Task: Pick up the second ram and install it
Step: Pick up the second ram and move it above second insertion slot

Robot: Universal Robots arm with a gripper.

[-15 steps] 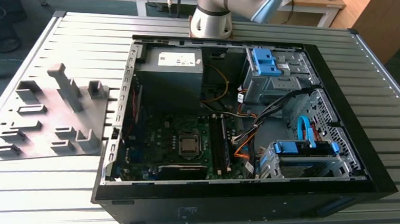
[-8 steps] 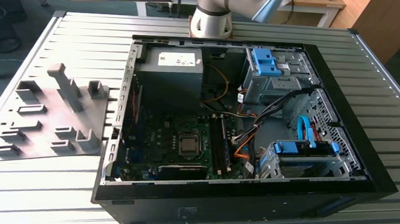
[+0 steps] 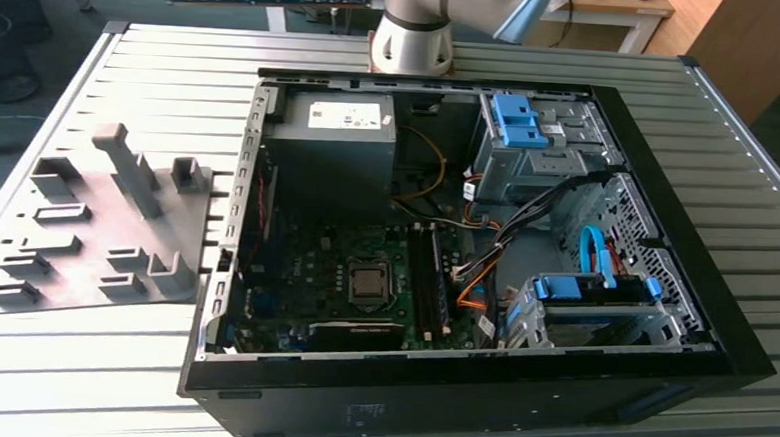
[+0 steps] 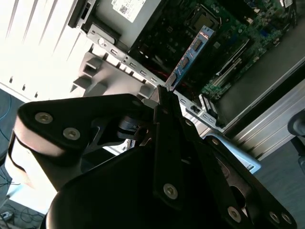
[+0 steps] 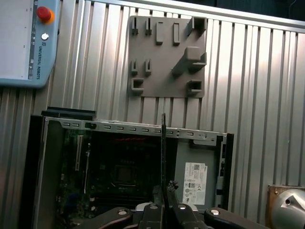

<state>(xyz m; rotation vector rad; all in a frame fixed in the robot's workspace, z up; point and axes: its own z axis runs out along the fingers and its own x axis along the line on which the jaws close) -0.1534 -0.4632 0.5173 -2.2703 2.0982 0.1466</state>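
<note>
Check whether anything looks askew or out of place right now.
Nothing stands out. The thin blue memory stick sits straight in the shut claw, held clear of the open black computer case, which lies flat on the slatted metal table.

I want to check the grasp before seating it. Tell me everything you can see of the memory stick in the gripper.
The memory stick is a thin, long, narrow board with a bluish face and a row of black chips. The gripper is shut on it, squeezing its flat faces, so it juts out from the fingertips. It is held in the air, clear of the open computer case, touching nothing else. In the first wrist view it appears edge-on as a dark sliver.
</note>
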